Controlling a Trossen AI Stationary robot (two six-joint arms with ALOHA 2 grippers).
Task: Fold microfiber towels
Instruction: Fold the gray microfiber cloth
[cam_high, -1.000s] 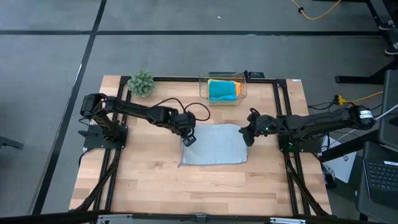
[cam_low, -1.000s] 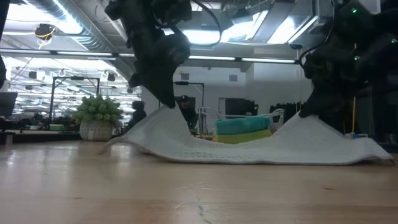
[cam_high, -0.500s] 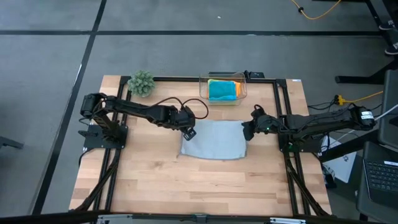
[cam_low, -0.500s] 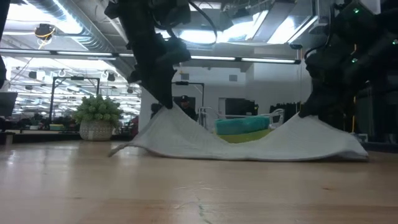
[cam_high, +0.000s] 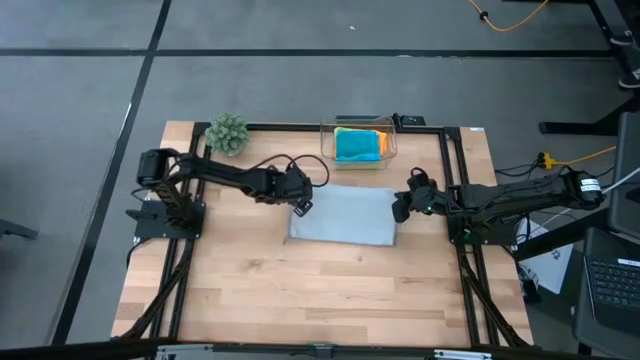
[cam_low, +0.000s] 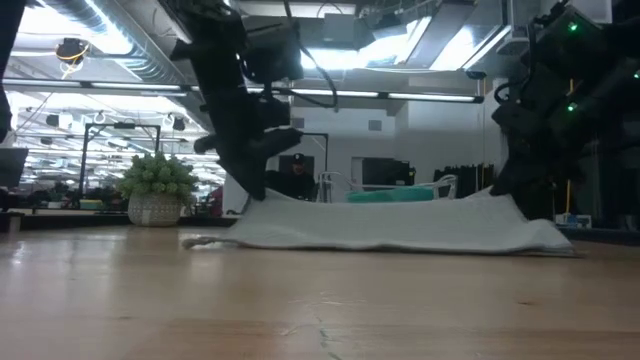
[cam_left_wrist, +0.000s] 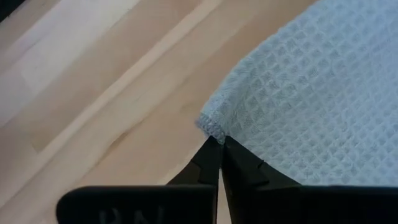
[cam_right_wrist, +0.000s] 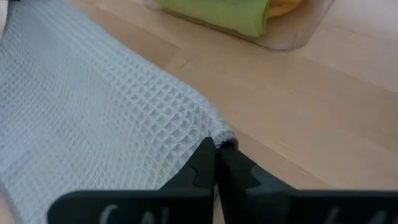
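A light grey waffle-weave microfiber towel (cam_high: 343, 215) lies folded on the wooden table's middle, its far edge held up in the low view (cam_low: 380, 232). My left gripper (cam_high: 300, 204) is shut on its far left corner and my right gripper (cam_high: 400, 210) is shut on its far right corner. Both are low over the table, slanting down. Turquoise, lime green and orange towels (cam_high: 357, 145) sit folded in a clear box (cam_high: 388, 150) at the far edge. My left gripper pinches the towel's far left corner (cam_left_wrist: 213, 129) between its two fingertips, slanting down from the table's left. The corner sits just above the table; one layer or several, I cannot tell. My right gripper pinches the far right corner (cam_right_wrist: 222, 138) between its fingertips, slanting down from the table's right. The cloth slopes down to the table from both holds.
A small green fuzzy plant (cam_high: 227, 132) stands at the far left corner. A black frame rail (cam_high: 300, 127) runs along the far edge and down both sides. Bare wood (cam_high: 330, 295) stretches from the towel to the near edge.
Both grippers have gone toward the table's far edge, still shut on the corners. The lifted edge of the towel is still held up; the raised peaks and the sag between them have flattened, and the towel now reaches less far toward the near edge.
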